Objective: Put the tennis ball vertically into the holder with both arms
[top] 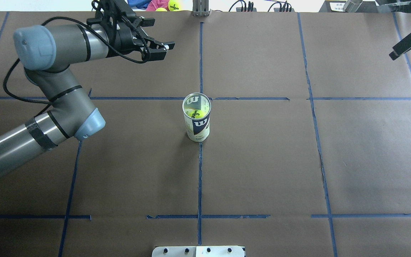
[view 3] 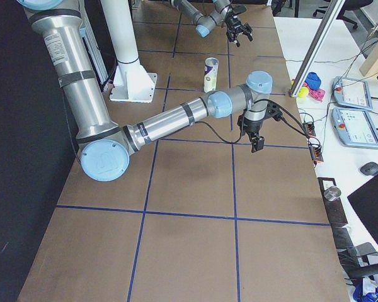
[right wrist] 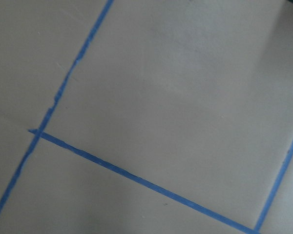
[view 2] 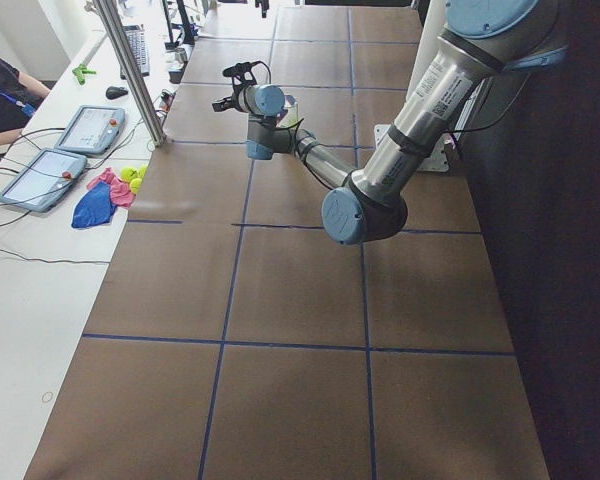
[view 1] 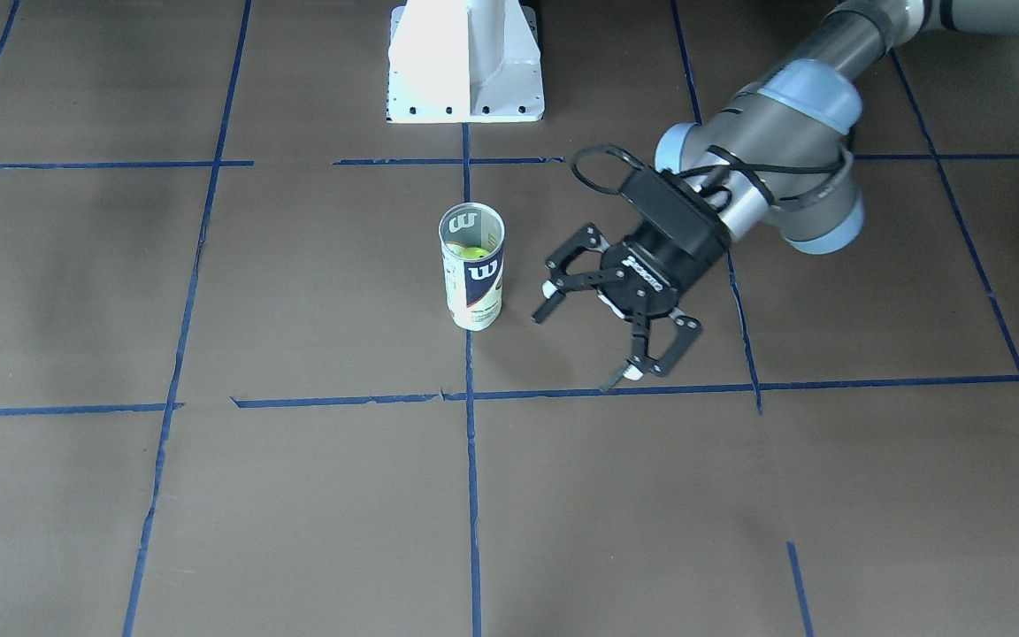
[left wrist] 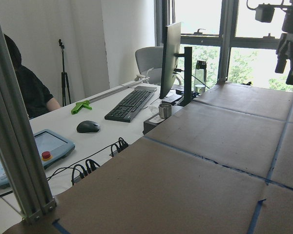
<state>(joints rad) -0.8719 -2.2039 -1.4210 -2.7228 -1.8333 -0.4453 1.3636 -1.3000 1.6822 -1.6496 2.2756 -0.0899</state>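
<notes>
The holder (view 1: 471, 281), a clear can with a white and navy "W" label, stands upright at the table's middle; it also shows in the overhead view (top: 198, 126) and the right view (view 3: 210, 74). The tennis ball (top: 199, 113) sits inside it, seen through the open top (view 1: 474, 253). My left gripper (view 1: 578, 347) is open and empty, beside the can and apart from it, toward the table's far edge (top: 160, 35). My right gripper (view 3: 256, 139) hangs over the far right of the table; only a black part shows overhead (top: 407, 43), and it is open.
The white pedestal base (view 1: 465, 80) stands at the robot's side of the table. Beyond the far edge are an aluminium post (top: 200, 9), spare balls and cloth (top: 166, 5), tablets (view 3: 353, 94) and a keyboard (left wrist: 132, 103). Blue tape lines grid the brown table.
</notes>
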